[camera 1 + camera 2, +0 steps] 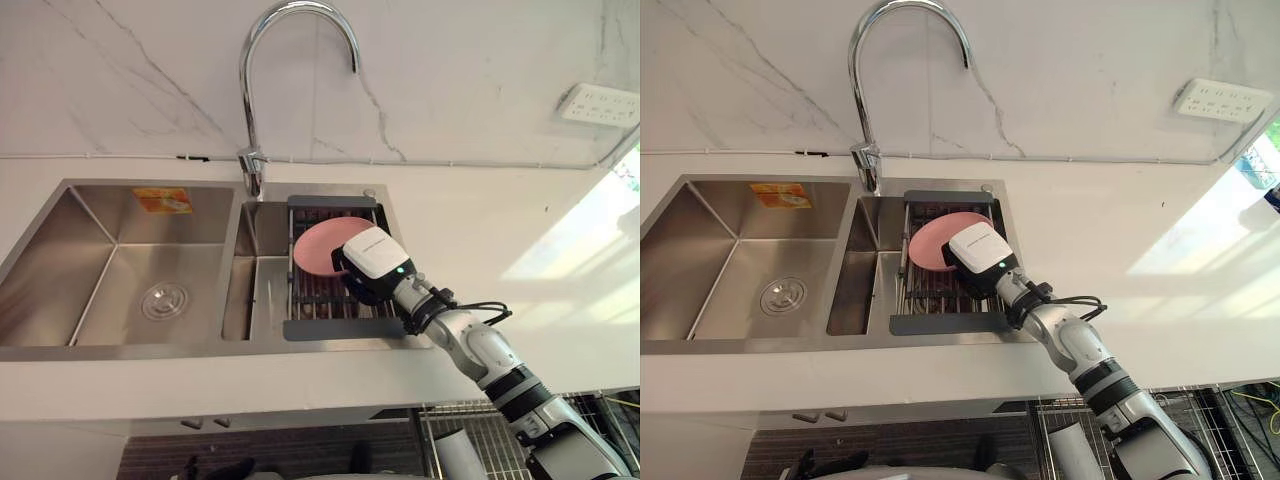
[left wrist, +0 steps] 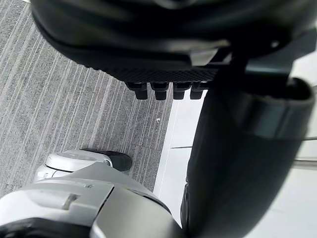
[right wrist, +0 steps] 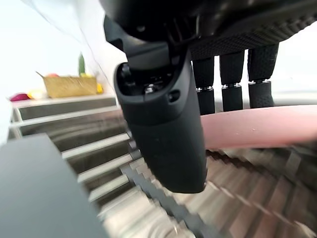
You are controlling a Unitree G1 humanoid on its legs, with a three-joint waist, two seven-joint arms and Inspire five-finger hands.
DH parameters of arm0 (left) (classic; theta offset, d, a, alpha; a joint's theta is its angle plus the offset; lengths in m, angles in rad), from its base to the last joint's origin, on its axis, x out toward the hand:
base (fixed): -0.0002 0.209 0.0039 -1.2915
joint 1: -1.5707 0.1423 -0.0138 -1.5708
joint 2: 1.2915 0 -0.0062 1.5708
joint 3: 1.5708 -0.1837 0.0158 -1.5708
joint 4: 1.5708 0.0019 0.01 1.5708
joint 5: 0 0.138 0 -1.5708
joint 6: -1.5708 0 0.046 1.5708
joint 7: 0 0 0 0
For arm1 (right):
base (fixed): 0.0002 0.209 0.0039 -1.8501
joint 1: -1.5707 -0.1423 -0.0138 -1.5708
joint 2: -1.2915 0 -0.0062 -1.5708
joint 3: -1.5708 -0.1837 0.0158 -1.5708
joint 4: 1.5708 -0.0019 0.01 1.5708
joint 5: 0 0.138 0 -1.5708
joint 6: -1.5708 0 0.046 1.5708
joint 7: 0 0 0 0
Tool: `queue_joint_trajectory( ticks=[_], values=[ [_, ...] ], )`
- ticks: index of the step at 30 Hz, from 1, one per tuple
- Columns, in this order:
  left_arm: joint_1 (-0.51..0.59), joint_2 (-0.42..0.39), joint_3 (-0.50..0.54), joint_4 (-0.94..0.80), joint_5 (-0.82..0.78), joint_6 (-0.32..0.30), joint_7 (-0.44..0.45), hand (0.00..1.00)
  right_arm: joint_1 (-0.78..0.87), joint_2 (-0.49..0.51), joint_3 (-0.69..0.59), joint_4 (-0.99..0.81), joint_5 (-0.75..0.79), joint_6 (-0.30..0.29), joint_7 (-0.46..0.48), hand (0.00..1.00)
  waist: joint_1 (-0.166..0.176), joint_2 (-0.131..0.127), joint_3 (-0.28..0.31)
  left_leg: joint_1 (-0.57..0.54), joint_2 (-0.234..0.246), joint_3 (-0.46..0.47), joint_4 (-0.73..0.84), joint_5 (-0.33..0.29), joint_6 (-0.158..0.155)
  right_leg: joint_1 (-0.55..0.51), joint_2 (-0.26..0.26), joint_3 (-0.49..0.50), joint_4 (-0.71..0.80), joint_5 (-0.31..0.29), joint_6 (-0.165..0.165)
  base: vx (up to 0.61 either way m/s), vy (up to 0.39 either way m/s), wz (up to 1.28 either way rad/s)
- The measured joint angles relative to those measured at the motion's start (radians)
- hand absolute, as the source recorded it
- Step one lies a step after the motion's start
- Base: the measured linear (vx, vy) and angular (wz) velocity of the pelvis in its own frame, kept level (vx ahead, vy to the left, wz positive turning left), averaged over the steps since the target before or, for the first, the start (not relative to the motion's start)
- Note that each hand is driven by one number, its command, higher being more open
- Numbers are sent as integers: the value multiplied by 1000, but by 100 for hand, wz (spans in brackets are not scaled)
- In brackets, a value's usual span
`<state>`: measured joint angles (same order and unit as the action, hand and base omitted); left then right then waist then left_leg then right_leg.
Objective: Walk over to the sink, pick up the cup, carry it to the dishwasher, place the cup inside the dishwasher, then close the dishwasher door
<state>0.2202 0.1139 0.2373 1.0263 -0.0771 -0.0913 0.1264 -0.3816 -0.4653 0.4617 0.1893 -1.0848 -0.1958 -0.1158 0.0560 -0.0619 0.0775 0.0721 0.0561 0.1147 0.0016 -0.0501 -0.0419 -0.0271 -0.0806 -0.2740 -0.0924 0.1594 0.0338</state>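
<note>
1. Pink dish (image 1: 318,245) in the rack (image 1: 330,328) at the sink's (image 1: 60,215) right end.
2. Right hand (image 1: 375,258) over it, fingers (image 3: 233,74) straight and side by side behind its rim, thumb (image 3: 163,124) in front.
3. Left hand (image 2: 168,64) above the floor (image 2: 74,99).

readable text: none | orange-yellow sticker (image 1: 163,200) on the back wall of the left sink (image 1: 60,260) basin: seemingly printed, too small to read | white socket strip (image 1: 600,104) on the wall: markings illegible
</note>
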Motion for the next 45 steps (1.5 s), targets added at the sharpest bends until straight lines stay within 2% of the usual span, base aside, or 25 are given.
queue_joint_trajectory(
  ticks=[4, 8, 12, 17, 21, 26, 29, 31, 33, 34, 35, 36, 37, 38, 40, 41, 42, 43, 44, 45],
  values=[
    [2, -1, 1, 0, 0, -3, 0, 100, -1, 1, 1, 0, -1, 21, -39, 0, 1, 3, 2, 0, -2, -1, 0, 0, 1, 1, -2, -1, 0, 0, 0, 0, 0, 0],
    [1, -8, 1, 0, 0, -11, 2, 100, -2, -4, -36, -22, -9, 74, -107, 0, -3, 15, 10, 0, -2, 0, 0, 0, 1, 1, -2, 0, 0, 0, 0, 0, 0, 0],
    [1, -11, 1, 0, 0, -14, 2, 100, -3, -18, -66, -55, -8, 96, -113, 0, -5, 20, 13, 0, -1, 0, 0, 0, 1, 1, -1, 1, 0, 0, 0, 0, 0, 0],
    [2, -11, 1, 1, 0, -15, 3, 100, -2, -36, -66, -70, 5, 95, -111, 0, -11, 20, 13, 1, -1, 3, 1, 0, 1, 1, -1, 4, 0, 0, 0, 0, 0, 0],
    [4, -13, 1, 1, 0, -20, 4, 100, 2, -58, -75, -140, 76, 84, -105, 0, -18, 24, 16, 3, 1, 7, 1, -1, 0, 0, 1, 8, 0, 0, 0, 0, 0, -2],
    [3, -15, 1, 1, 2, -27, 25, 100, 43, -60, -184, -291, 158, 72, -93, 0, -17, 24, 15, 7, 5, 21, 5, -7, 0, 0, 7, 21, 0, 2, -2, -4, 1, -8],
    [1, -15, 1, 2, 40, -34, 29, 100, 127, -60, -322, -409, 214, 62, -97, 0, -20, 23, 15, 13, 5, 17, 8, -8, 0, 10, 7, 20, 1, 2, -2, -4, 3, 2],
    [9, -15, 1, 2, 60, -38, 29, 100, 152, -59, -363, -432, 249, 62, -103, 0, -23, 24, 15, 26, 5, 31, 14, -15, 0, 14, 10, 43, 1, 4, -3, -26, 24, -27],
    [25, -18, 1, 2, 61, -52, 29, 100, 160, -59, -371, -434, 265, 59, -108, 0, -25, 26, 17, 24, 6, 52, 88, -60, -3, 18, 22, 87, 2, 6, -6, -58, 40, -77],
    [35, -26, 6, -8, 58, -73, 29, 100, 159, -59, -371, -435, 272, 45, -110, 0, -17, 37, 24, -13, 19, -5, 234, -132, 4, 21, 37, 146, 2, 7, -7, -60, 23, -107],
    [37, -30, 6, -14, 57, -79, 30, 100, 158, -60, -370, -437, 279, 35, -110, 0, -14, 43, 27, -32, 20, -55, 292, -156, 10, 19, 46, 177, 3, 8, -12, -94, 26, -157],
    [40, -42, 6, -6, 49, -61, 32, 100, 157, -66, -370, -449, 280, 22, -117, 0, -16, 66, 28, -55, 19, -138, 357, -210, 9, 5, 68, 236, 5, 19, -13, -117, 54, -146],
    [51, -48, -6, -6, 45, -59, 32, 100, 160, -77, -373, -460, 284, 17, -131, 0, -24, 88, 29, -58, 27, -161, 372, -249, -3, -14, 88, 275, 8, 34, -9, -134, 83, -141],
    [56, -47, -12, -6, 39, -58, 28, 100, 168, -77, -381, -466, 285, 17, -142, 0, -29, 89, 32, -64, 27, -145, 387, -262, -5, -23, 90, 297, 10, 47, -8, -142, 145, -109],
    [55, -35, -32, 5, 33, -36, 17, 100, 211, -77, -428, -483, 285, 39, -168, 0, -68, 88, 39, -98, 3, -91, 427, -275, 17, -89, 75, 350, 61, 59, 4, -158, 166, -78],
    [59, -34, -43, 5, 37, -30, 9, 100, 218, -75, -441, -484, 286, 48, -171, 0, -72, 86, 43, -99, -4, -74, 430, -276, 21, -107, 71, 365, 81, 55, 6, -174, 166, -67],
    [60, -31, -52, 3, 41, -21, -10, 100, 235, -73, -471, -488, 286, 62, -174, 0, -72, 74, 61, -93, -19, -43, 428, -270, 35, -129, 59, 372, 108, 28, -12, -176, 162, -75],
    [58, -26, -67, 2, 44, -15, -28, 100, 242, -65, -493, -488, 284, 68, -174, 0, -73, 80, 79, -63, -21, -8, 392, -245, 53, -126, 35, 287, 119, -30, -83, -216, 153, -90],
    [58, -30, -67, 3, 50, -7, -27, 100, 242, -56, -498, -489, 283, 72, -177, 0, -70, 89, 90, -36, -2, 30, 344, -219, 62, -141, 13, 183, 185, -76, -104, -187, 88, -97],
    [68, -33, -62, 3, 52, -4, -24, 100, 241, -48, -493, -491, 283, 68, -180, 0, -61, 91, 91, -23, 8, 68, 317, -205, 61, -174, -19, 94, 315, -99, -107, -183, 68, -105]
  ],
)
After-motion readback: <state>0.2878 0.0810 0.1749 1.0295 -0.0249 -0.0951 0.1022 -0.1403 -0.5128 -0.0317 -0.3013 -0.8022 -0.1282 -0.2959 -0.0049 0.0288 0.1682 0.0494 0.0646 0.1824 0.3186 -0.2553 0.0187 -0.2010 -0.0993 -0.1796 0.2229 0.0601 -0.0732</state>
